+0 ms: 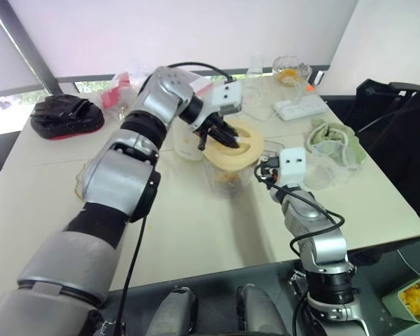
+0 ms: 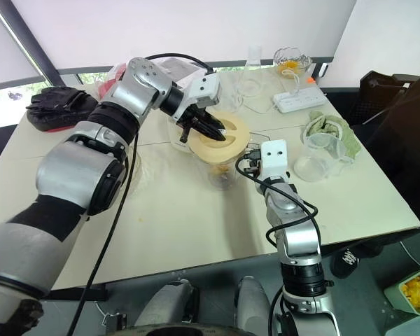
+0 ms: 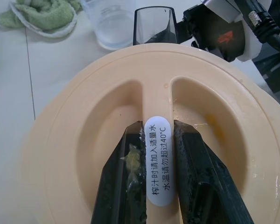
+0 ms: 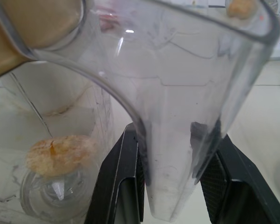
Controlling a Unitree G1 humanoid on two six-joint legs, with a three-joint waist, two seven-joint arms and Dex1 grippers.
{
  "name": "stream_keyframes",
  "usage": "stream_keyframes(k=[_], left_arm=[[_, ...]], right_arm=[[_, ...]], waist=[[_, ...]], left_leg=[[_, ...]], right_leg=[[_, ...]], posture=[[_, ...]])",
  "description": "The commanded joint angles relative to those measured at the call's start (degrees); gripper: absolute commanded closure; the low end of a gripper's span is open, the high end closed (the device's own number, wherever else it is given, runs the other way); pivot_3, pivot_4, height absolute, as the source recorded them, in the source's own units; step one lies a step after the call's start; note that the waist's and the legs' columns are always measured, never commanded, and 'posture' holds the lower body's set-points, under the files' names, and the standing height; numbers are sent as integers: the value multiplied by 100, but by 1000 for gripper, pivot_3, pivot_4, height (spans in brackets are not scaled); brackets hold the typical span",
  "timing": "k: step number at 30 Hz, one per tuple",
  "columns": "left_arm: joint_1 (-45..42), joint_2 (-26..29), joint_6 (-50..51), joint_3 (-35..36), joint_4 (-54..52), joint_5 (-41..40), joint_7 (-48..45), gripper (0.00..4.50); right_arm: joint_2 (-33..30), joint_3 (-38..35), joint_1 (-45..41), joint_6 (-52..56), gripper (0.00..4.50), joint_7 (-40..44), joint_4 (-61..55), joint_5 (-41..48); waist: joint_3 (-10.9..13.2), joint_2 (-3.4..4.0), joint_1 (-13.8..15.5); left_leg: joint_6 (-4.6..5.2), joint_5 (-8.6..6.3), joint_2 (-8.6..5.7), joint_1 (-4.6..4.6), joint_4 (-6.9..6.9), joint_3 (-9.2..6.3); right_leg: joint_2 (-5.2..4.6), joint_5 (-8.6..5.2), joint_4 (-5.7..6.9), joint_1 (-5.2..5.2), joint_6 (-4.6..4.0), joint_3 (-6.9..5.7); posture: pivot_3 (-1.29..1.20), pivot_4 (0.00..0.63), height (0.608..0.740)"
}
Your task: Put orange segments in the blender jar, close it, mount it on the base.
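- Head views: lid (image 1: pixel 250 148) over the mouth of the blender jar (image 1: pixel 227 180), mid-table. Left gripper (image 1: pixel 220 134) comes from above, right gripper (image 1: pixel 267 168) at the jar's right side.
- Left wrist view: fingers (image 3: pixel 196 186) pinch the lid's central ridge (image 3: pixel 157 107), which runs lengthwise between them.
- Right wrist view: fingers (image 4: pixel 123 182) clamp the clear jar handle (image 4: pixel 177 140). An orange segment (image 4: pixel 60 154) lies at the jar bottom.

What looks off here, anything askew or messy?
The cream lid looks tilted on the blender jar, not seated flat, with the left gripper pinching its centre ridge. Yellowish pulp clings to one of that gripper's fingers. The right gripper clamps the jar's handle.
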Motion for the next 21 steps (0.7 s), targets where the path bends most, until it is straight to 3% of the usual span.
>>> stream_keyframes(k=[1,11,21], left_arm=[[366,88,578,-243,330,381,742,4244],[285,66,1169,-107,161,202,1082,4244],[299,207,482,-115,-76,129,733,4244]], right_arm=[[13,57,-226,-246,3251,151,-427,60],[3,109,-336,-346,3251,241,-238,57],[7,141,-339,-408,3251,297,-191,32]], waist=[[0,0,-6],[0,0,-7],[1,0,-12]], left_leg=[[0,0,0,0,0,0],[2,-2,0,-1,-4,0],[2,-1,0,-4,-4,0]], right_leg=[[0,0,0,0,0,0],[0,-1,-4,-2,1,0],[-1,-1,-5,-8,1,1]], posture=[[0,150,740],[0,150,740],[0,150,740]])
